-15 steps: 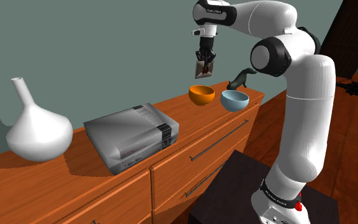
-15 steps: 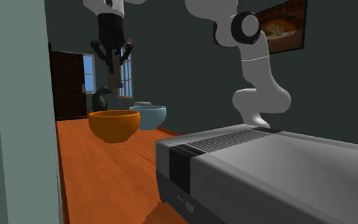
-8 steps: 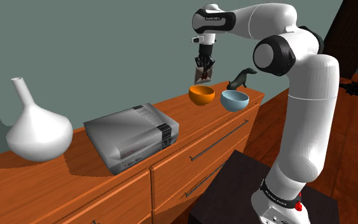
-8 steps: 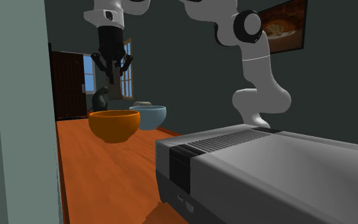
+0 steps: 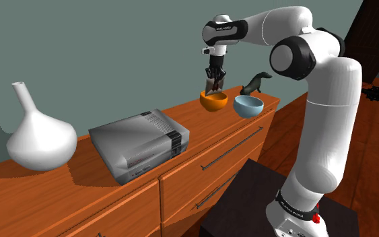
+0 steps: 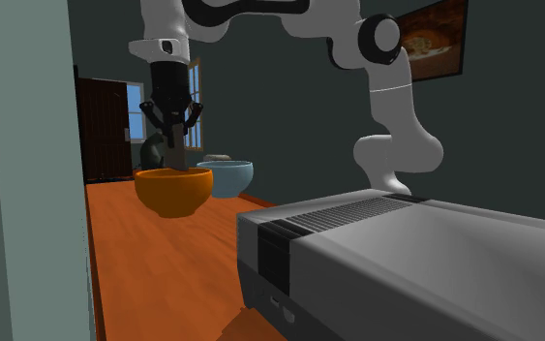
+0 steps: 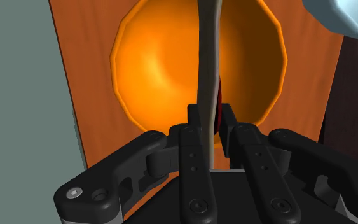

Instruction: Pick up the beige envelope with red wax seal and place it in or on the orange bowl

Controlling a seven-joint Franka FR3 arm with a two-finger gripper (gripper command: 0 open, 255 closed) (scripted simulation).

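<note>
Gripper [image 5: 213, 81] clamped shut on the beige envelope [image 7: 208, 57], which hangs edge-on straight down from the black fingers [image 7: 193, 146], a sliver of red seal showing against one pad. Over the past second the hand has dropped from well above the orange bowl [image 5: 213, 103] to just over it, so the envelope's lower end now reaches the rim directly beneath. The carry looks finished; what seems left is to let go. A pale blue bowl [image 5: 248, 106] stands just aside of the fingers.
</note>
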